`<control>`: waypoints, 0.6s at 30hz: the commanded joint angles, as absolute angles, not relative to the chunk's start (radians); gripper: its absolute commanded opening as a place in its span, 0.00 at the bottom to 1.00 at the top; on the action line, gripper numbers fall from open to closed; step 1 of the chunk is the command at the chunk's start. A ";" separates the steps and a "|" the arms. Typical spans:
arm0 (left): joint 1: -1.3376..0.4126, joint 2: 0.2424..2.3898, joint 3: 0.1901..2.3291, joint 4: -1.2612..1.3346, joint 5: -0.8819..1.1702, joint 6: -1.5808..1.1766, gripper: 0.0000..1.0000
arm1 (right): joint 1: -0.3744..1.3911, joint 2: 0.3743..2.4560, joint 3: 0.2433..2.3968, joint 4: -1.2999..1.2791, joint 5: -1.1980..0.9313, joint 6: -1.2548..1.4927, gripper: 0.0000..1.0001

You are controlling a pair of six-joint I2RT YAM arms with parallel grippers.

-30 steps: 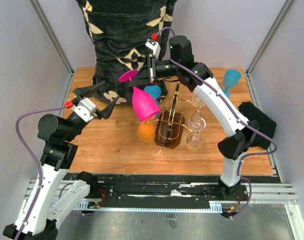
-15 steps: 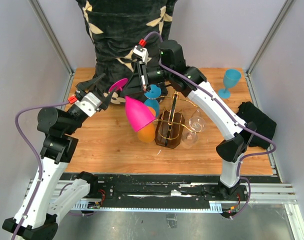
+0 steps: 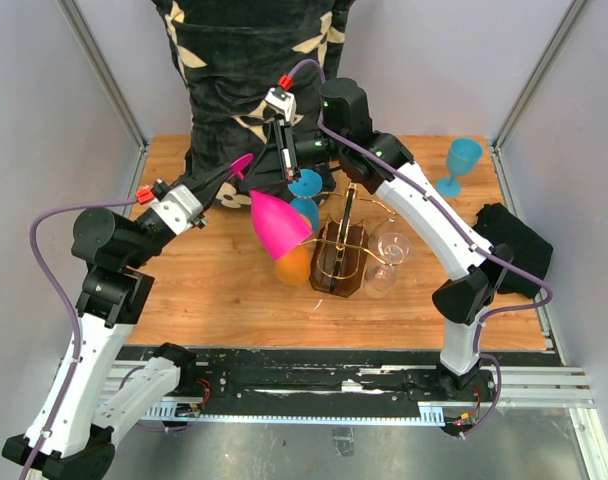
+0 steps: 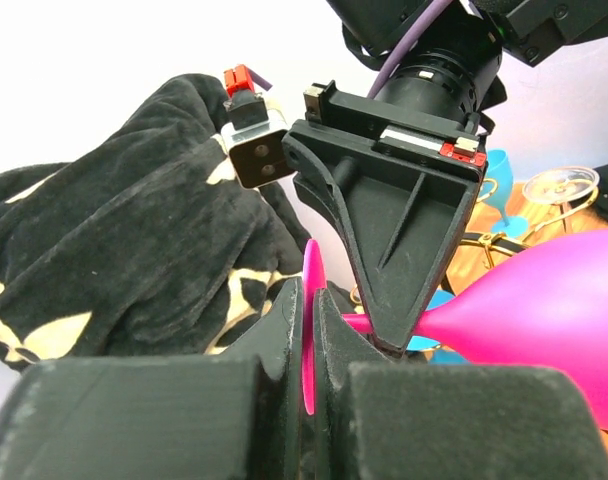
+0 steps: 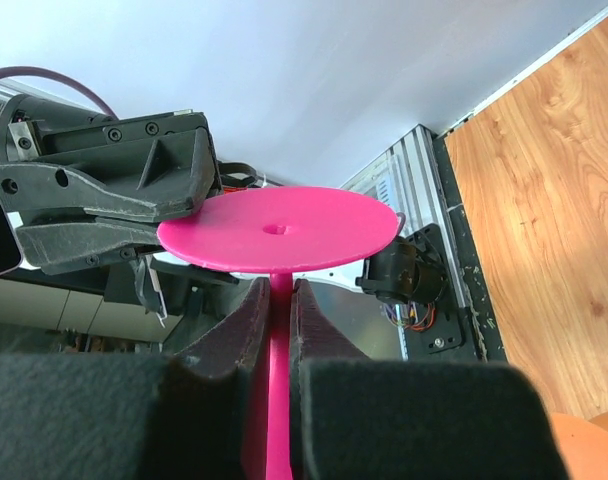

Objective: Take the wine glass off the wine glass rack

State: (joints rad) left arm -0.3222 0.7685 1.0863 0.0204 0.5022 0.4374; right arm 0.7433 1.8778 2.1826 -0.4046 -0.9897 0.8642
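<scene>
Pink wine glass (image 3: 277, 225) is off the wine glass rack (image 3: 339, 265), in the air at the rack's 10 o'clock. The long axis is tilted: foot up toward 11 o'clock, bowl mouth down toward 5 o'clock. In the top view the bowl overlaps an orange glass (image 3: 294, 265).

We see the right gripper (image 5: 277, 300) clamped on the stem right under the foot. The left gripper (image 4: 306, 335) is pinched closed on the foot's rim, coming in from 8 o'clock.

Room:
- Bare table (image 3: 214, 290) wood runs from 6 to 9 o'clock of the glass.
- The rack's gold arms with clear glasses (image 3: 389, 245) crowd 3 to 4 o'clock.
- A blue glass (image 3: 306, 188) sits just beside the bowl at 2 o'clock.
- Black cloth with cream motifs (image 3: 254, 60) is at 12.
- A second blue glass (image 3: 462, 160) stands near the far right corner, well apart.

Label strip (image 4: 419, 140) on the right gripper's body is too blurred to read.
</scene>
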 commanded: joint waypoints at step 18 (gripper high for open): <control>-0.315 0.861 1.167 0.047 0.054 0.246 0.01 | 0.728 1.806 2.195 -0.534 -1.016 0.741 0.22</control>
State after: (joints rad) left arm -0.3321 0.8463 1.1614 -0.0753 0.3237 0.2699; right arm 0.7273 1.8774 2.1822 -0.4328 -0.9318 0.7929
